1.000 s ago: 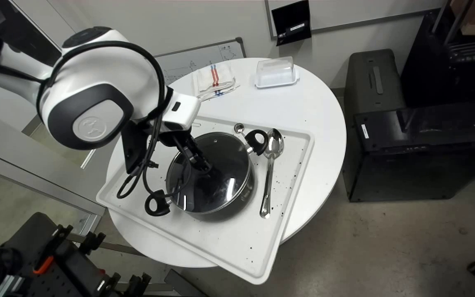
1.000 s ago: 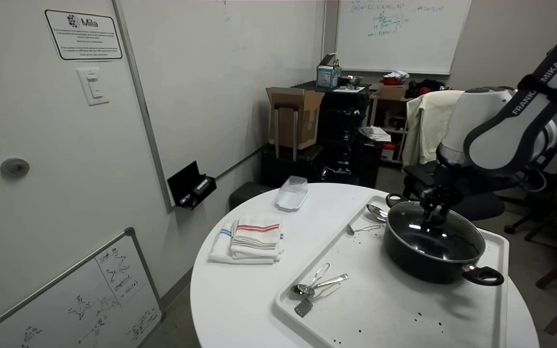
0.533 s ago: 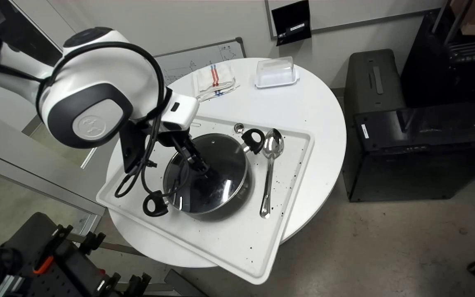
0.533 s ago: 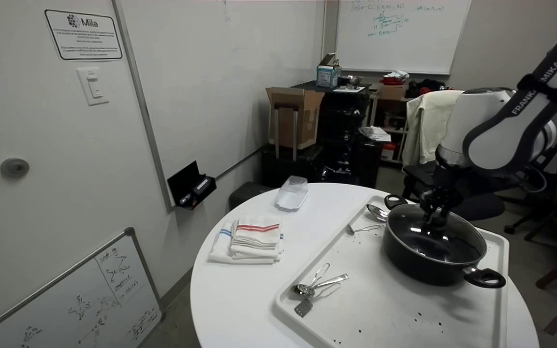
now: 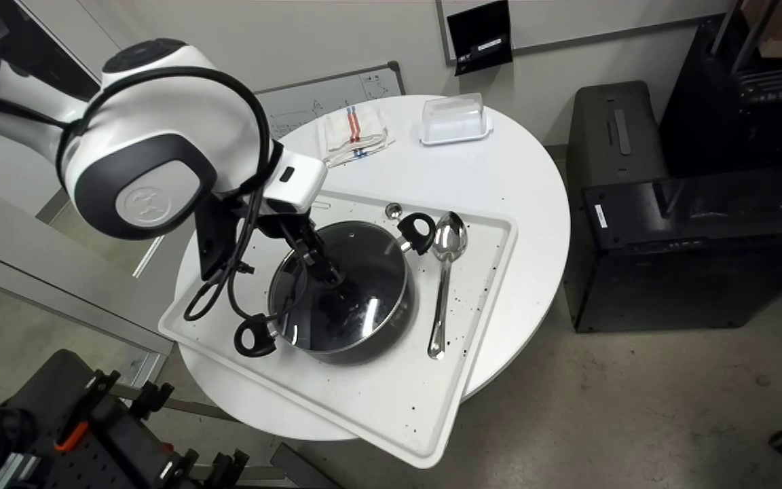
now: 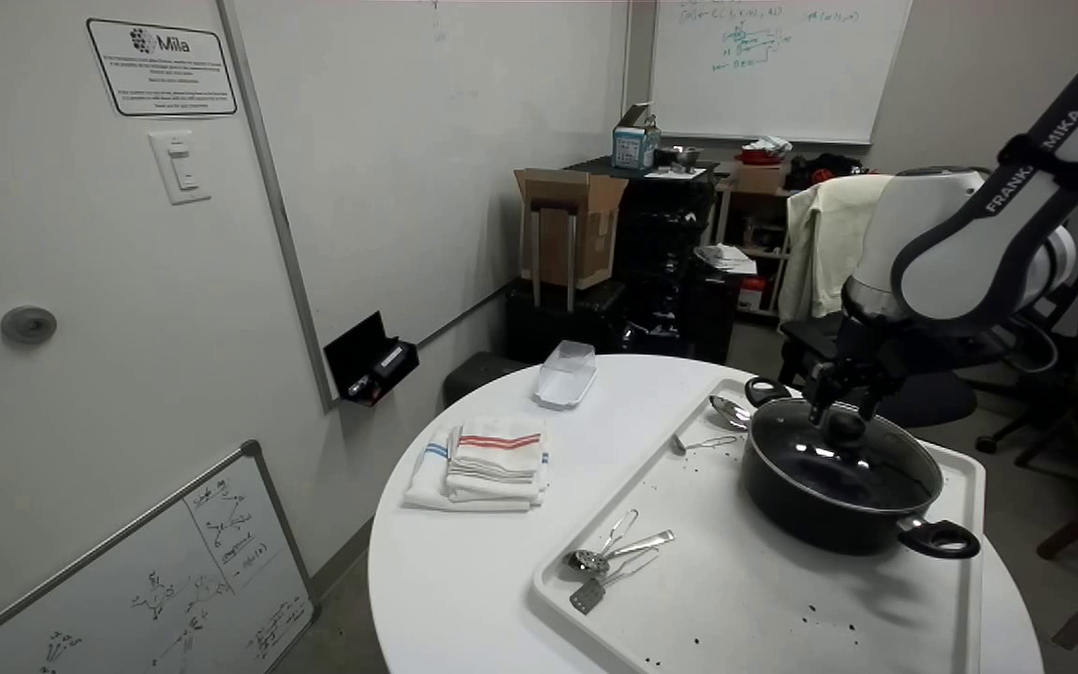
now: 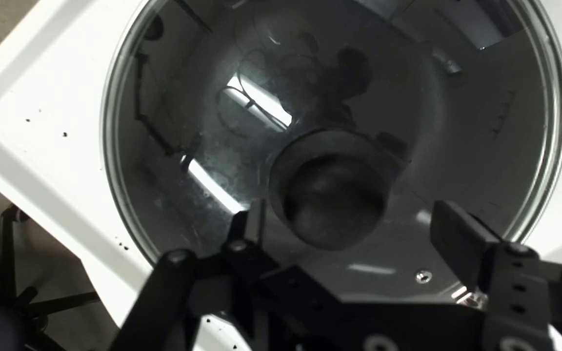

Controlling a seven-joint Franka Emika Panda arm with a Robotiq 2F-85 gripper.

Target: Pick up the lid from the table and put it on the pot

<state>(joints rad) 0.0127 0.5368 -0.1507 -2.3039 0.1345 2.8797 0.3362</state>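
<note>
The round glass lid (image 6: 885, 473) with its metal rim rests on the black pot (image 6: 796, 510), covering it, as both exterior views show. Its dark knob (image 7: 334, 200) sits at the centre. My gripper (image 7: 350, 213) stands open over the lid, with fingers (image 7: 456, 234) spread on either side of the knob and a visible gap at each. In an exterior view, the fingertips (image 6: 817, 412) are just above and around the knob. The pot's inside is hidden beneath the dark glass.
A white tray (image 5: 404, 424) carries the pot. Beside the pot lie a long silvery spoon (image 5: 440, 299) and a small ladle (image 5: 394, 210). More metal utensils (image 6: 609, 562) lie at a tray corner. Folded towels (image 6: 492, 468) and a clear-topped dish (image 6: 565, 379) stand on the round table (image 5: 527, 183).
The fingers have opened and let go of the knob, now seen between them. Earlier, the pot with its lid shifted slightly along the tray; it has since stayed put.
</note>
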